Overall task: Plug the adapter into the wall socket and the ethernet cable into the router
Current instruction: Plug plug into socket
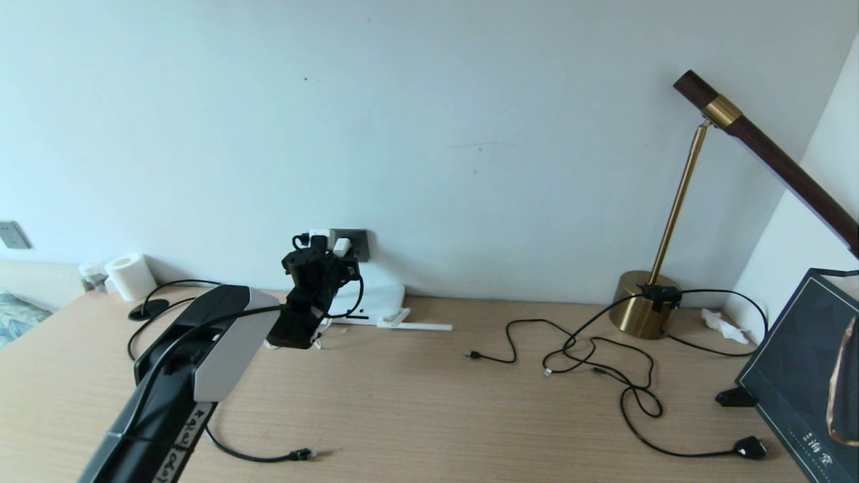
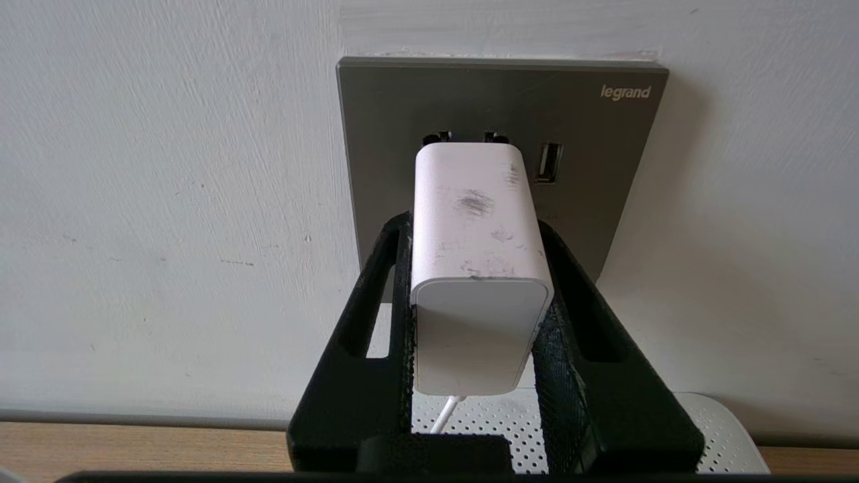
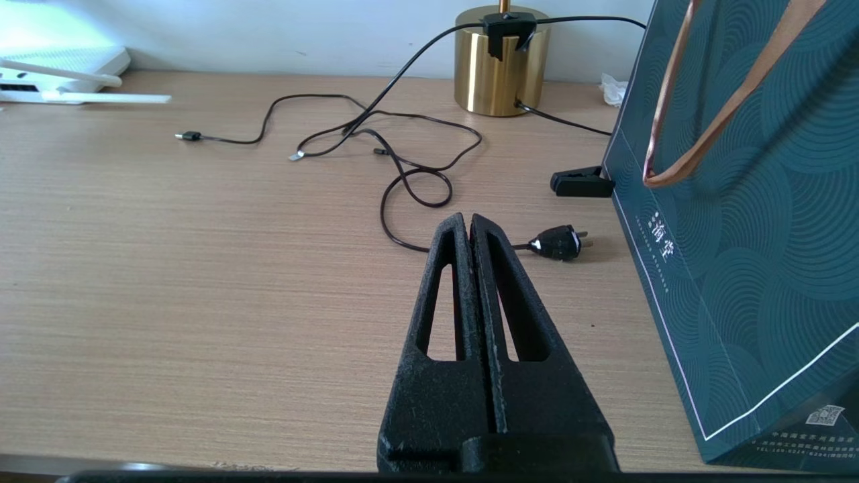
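So I've got the left gripper (image 2: pixel 480 268) clamped on the adapter (image 2: pixel 476 268), pressed up against the wall socket (image 2: pixel 402 134); not seated yet. The ethernet cable (image 1: pixel 268 457) lies loose on the desk, not in the router (image 1: pixel 376 298) yet. Right gripper (image 3: pixel 470 231) sits pinched shut, empty.

Plain white painted wall (image 1: pixel 470 100) behind a light wood-grain desk (image 1: pixel 429 402); brass-based desk lamp with dark wooden arm (image 1: pixel 644 312) stands at its right rear.

The left arm (image 1: pixel 194 362) is reaching forward toward the wall, its left gripper (image 2: pixel 478 228) clamping something between its fingers (image 2: pixel 570 315). The right gripper (image 3: pixel 470 225) is hovering well above the desk, fingers pressed together.
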